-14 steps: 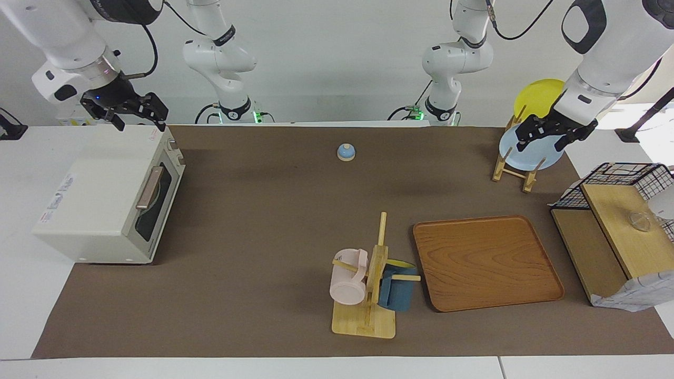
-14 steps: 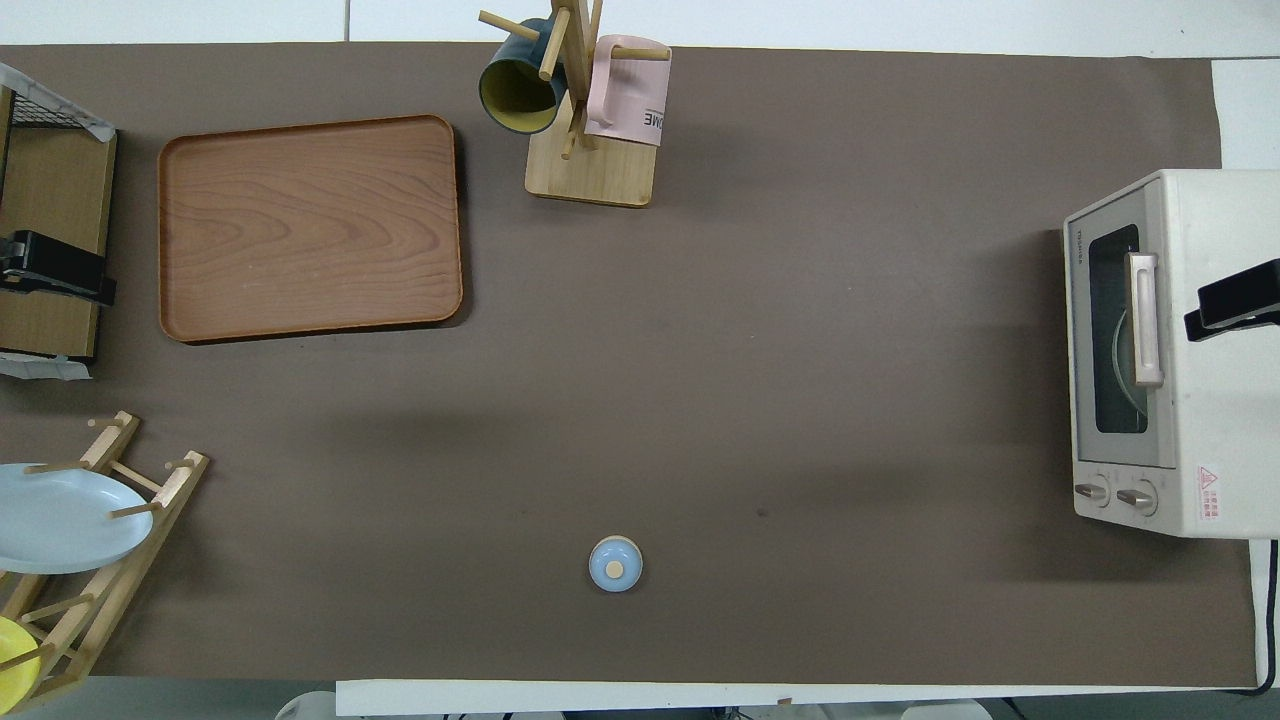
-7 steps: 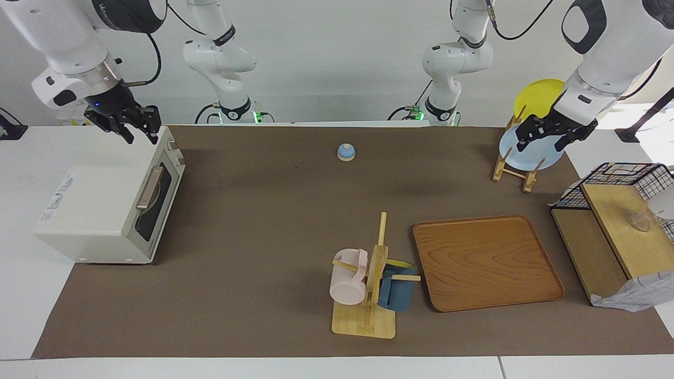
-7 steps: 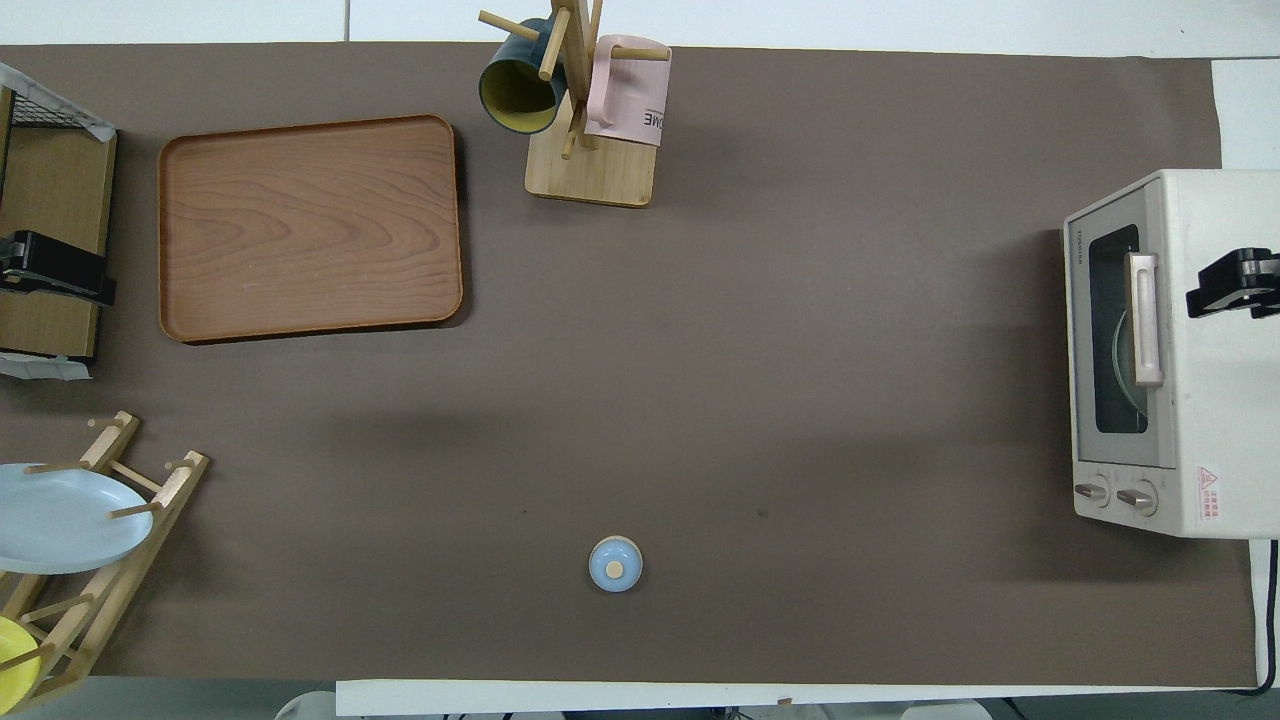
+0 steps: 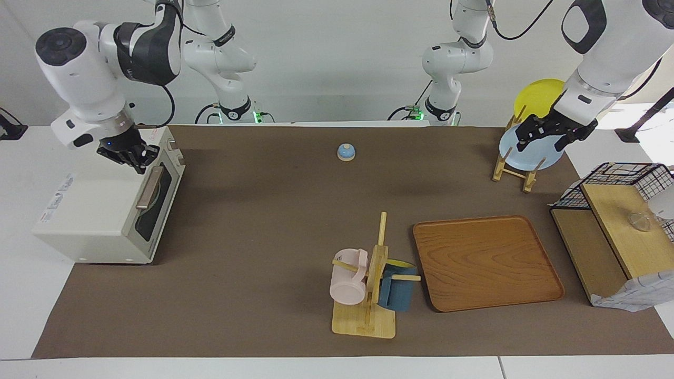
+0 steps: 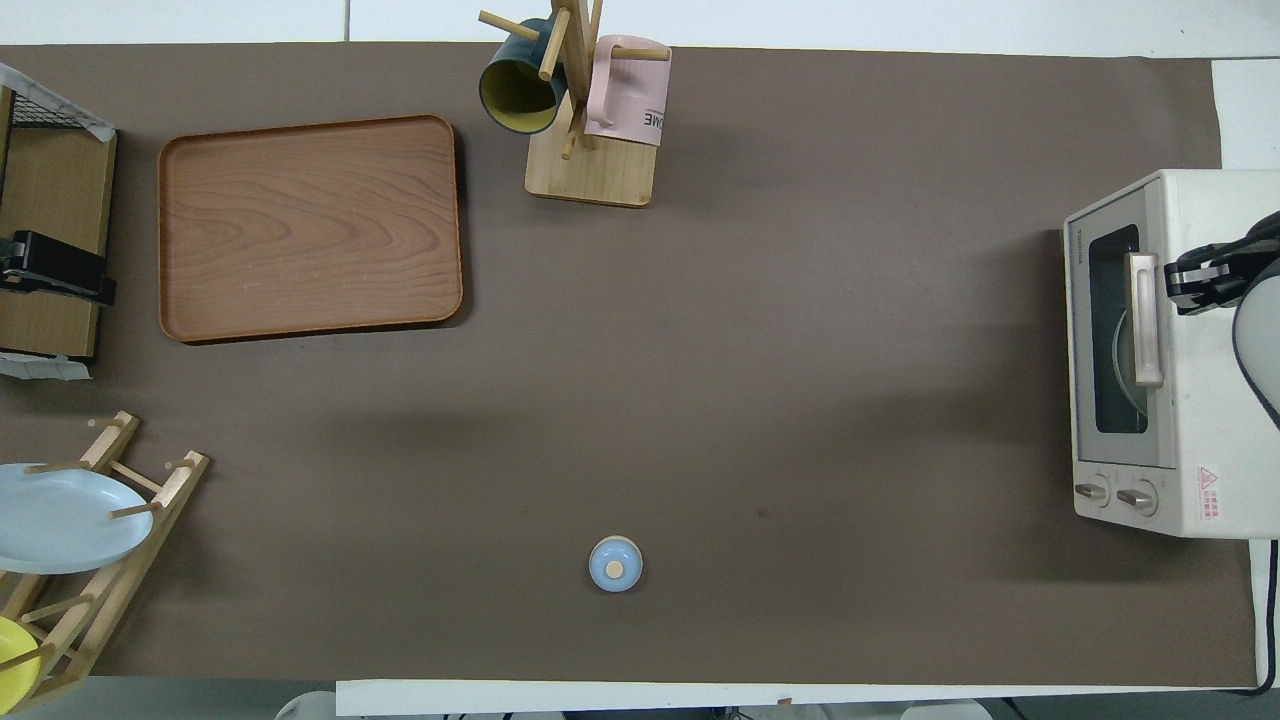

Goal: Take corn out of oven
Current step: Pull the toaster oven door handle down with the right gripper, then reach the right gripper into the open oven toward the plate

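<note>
The cream-white oven (image 5: 100, 210) stands at the right arm's end of the table and also shows in the overhead view (image 6: 1215, 400). Its dark glass door is shut, with the tan handle (image 5: 149, 188) across it. The corn is hidden; I cannot make it out through the glass. My right gripper (image 5: 138, 162) points down, shut, over the oven's top front edge just above the handle; in the overhead view it (image 6: 1185, 288) sits beside the handle (image 6: 1145, 320). My left gripper (image 5: 539, 139) waits open in the air by the plate rack.
A plate rack (image 5: 513, 168) holds a light blue plate (image 5: 529, 152) and a yellow plate (image 5: 537, 95). A black wire basket (image 5: 626, 179), a wooden tray (image 5: 487, 261), a mug tree (image 5: 368, 284) with two mugs, and a small blue bell (image 5: 346, 152) are on the mat.
My right gripper has come down and forward over the oven's top toward the door handle, turning to point downward. The left arm has not moved.
</note>
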Controlling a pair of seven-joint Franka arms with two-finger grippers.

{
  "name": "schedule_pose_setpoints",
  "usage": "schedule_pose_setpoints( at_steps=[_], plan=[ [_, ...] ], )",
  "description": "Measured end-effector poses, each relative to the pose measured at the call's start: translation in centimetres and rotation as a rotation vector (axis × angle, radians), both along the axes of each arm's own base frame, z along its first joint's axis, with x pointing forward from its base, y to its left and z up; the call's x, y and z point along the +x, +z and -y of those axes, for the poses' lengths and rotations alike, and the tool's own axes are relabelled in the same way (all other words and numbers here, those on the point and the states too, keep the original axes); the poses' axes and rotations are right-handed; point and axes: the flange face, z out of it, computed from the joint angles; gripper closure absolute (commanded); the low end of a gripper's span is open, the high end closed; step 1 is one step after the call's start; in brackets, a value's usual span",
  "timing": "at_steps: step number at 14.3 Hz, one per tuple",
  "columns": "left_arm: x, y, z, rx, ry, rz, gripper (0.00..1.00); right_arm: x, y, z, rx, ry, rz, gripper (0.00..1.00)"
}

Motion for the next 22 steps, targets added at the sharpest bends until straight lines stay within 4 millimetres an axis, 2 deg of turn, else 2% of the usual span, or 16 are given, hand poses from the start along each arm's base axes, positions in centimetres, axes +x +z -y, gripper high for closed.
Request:
schedule_pose_setpoints(
  at_steps=[8, 16, 18, 20, 22],
  plan=[
    [0.0, 0.0, 0.0, 0.0, 0.0, 0.0, 0.0, 0.4, -3.7, 0.4, 0.001, -0.003, 0.006, 1.0],
    [0.0, 0.0, 0.0, 0.0, 0.0, 0.0, 0.0, 0.1, -4.9, 0.0, 0.001, 0.01, 0.019, 1.0],
    [0.0, 0.0, 0.0, 0.0, 0.0, 0.0, 0.0, 0.1, -5.2, -1.4, 0.002, 0.03, 0.024, 1.0],
    [0.0, 0.0, 0.0, 0.0, 0.0, 0.0, 0.0, 0.2, -6.2, -4.1, 0.005, 0.041, 0.029, 1.0],
    [0.0, 0.0, 0.0, 0.0, 0.0, 0.0, 0.0, 0.6, -8.7, -7.8, 0.023, 0.046, 0.032, 1.0]
  ],
)
